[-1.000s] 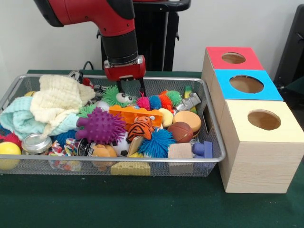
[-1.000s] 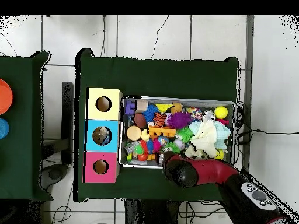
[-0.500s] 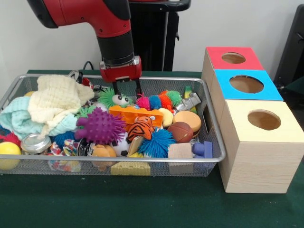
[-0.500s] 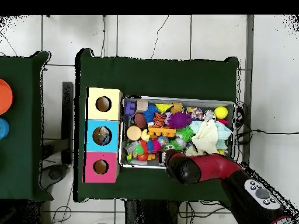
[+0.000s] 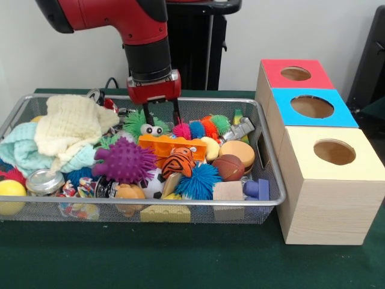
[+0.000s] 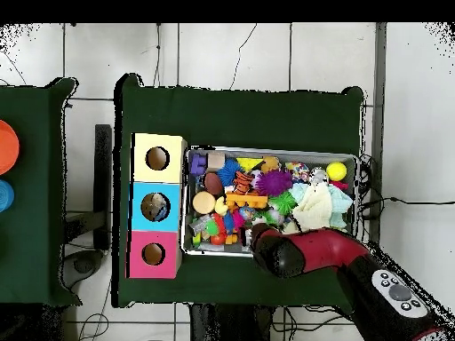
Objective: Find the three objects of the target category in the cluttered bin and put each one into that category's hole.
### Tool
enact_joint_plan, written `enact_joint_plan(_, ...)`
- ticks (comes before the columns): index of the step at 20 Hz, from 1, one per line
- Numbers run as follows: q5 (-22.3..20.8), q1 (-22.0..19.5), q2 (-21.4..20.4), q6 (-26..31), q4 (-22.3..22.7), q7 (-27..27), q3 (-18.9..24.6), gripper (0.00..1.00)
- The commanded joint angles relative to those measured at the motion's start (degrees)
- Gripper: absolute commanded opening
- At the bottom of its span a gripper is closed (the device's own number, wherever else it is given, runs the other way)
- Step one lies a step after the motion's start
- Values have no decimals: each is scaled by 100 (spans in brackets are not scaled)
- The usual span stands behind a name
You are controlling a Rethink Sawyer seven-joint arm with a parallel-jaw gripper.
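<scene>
The wire bin (image 5: 264,201) fills the lower left of the front view, with the three-hole box (image 5: 325,174) at the right. The gripper (image 5: 161,111) hangs upper centre, fingers wide apart and empty, just above the green spiky toy (image 5: 139,122) with googly eyes. This looks like the search-and-pick step; next it likely must descend and close on that toy.
</scene>
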Motion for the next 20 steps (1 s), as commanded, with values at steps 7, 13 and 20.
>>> enact_joint_plan(7, -1140, -48, -1054, -828, -1253, -501, 265, 100)
enact_joint_plan(13, -1467, -19, -1198, -1502, -1316, -342, 394, 100)
enact_joint_plan(20, -1408, 162, -1332, -1124, -1414, -494, 379, 100)
